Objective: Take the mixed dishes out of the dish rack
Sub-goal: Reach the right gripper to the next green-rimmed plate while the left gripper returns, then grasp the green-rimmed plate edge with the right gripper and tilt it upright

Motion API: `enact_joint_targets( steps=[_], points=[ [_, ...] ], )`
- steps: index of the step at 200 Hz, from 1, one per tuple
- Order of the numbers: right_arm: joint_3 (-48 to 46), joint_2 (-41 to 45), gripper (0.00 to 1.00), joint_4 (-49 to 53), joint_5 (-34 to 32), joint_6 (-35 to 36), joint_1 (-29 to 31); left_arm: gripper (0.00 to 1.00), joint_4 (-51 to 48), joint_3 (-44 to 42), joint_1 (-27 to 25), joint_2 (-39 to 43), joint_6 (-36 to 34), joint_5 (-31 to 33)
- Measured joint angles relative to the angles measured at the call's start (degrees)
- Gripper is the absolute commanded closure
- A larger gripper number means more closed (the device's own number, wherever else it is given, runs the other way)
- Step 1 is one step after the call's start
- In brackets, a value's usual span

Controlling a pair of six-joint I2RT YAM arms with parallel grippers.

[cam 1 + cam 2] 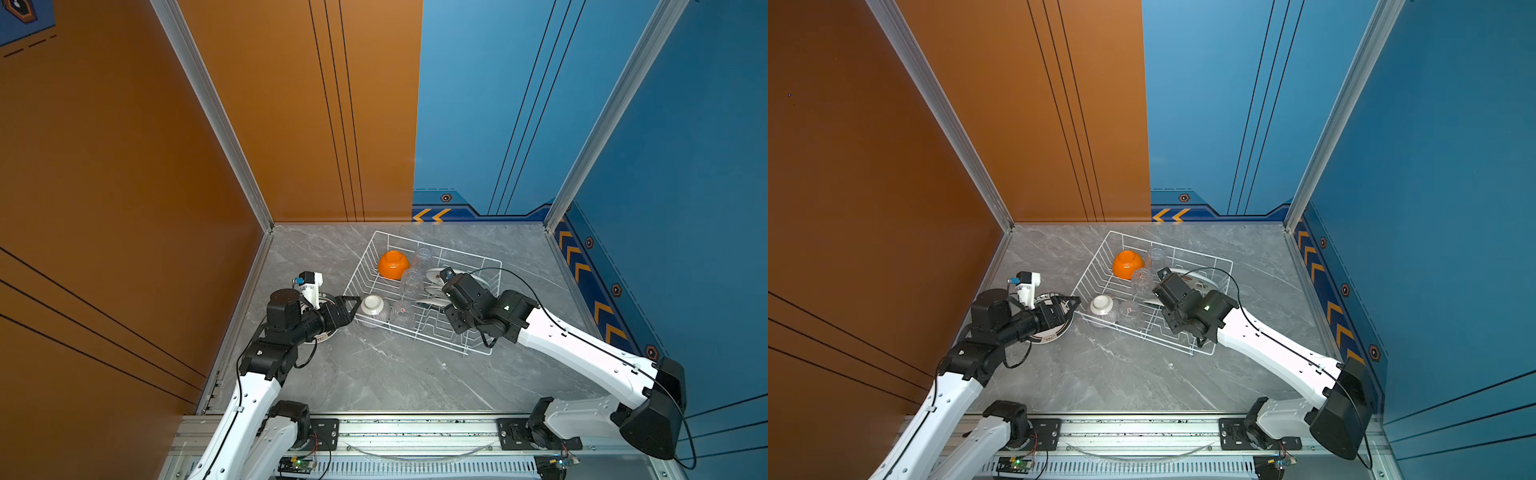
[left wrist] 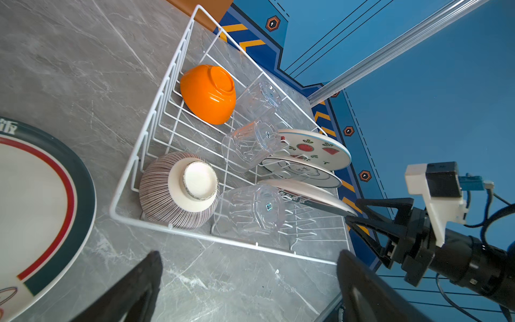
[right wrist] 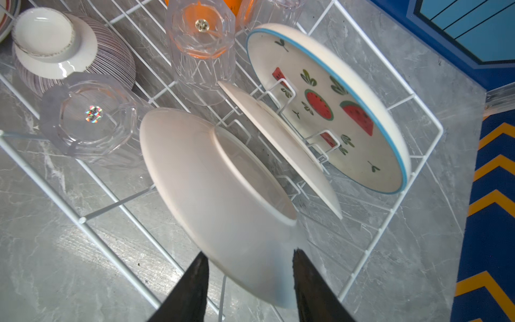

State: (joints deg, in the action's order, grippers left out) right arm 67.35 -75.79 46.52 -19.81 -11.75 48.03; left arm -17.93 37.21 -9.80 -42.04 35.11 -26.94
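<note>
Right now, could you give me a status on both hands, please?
Left hand open, empty, beside the rack. Right hand straddling rim of nearest plate, grip not confirmed. Glass close beside that plate.

"饭" on teal-rimmed plate (image 2: 36, 212)

The white wire dish rack (image 1: 363, 270) sits skewed on the grey surface, lower middle in both top views. At its far left an orange bowl (image 1: 393, 264) lies tipped, foot up. A grey-striped bowl (image 1: 374, 309) sits upside down in its near-left corner. Three clear glasses (image 1: 411, 282) line its middle, bases up. Three plates (image 3: 223, 181) stand on edge in the prongs at right, and the farthest is a watermelon plate (image 3: 334, 117). A teal-rimmed plate (image 2: 41, 195) lies flat on the surface, left of the rack.
</note>
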Motion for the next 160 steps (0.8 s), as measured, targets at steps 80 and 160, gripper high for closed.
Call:
enact_joint_targets(
  steps=[80,160],
  points=[
    [0.92,-6.01,0.68,0.46,-8.76,1.97,2.75,0.02,0.52,1.62,-8.79,-4.98,-0.79,9.11],
    [2.4,-8.57,0.84,2.86,-18.01,6.03,5.68,0.02,0.79,1.66,-10.62,-5.16,-0.83,15.06]
  ],
)
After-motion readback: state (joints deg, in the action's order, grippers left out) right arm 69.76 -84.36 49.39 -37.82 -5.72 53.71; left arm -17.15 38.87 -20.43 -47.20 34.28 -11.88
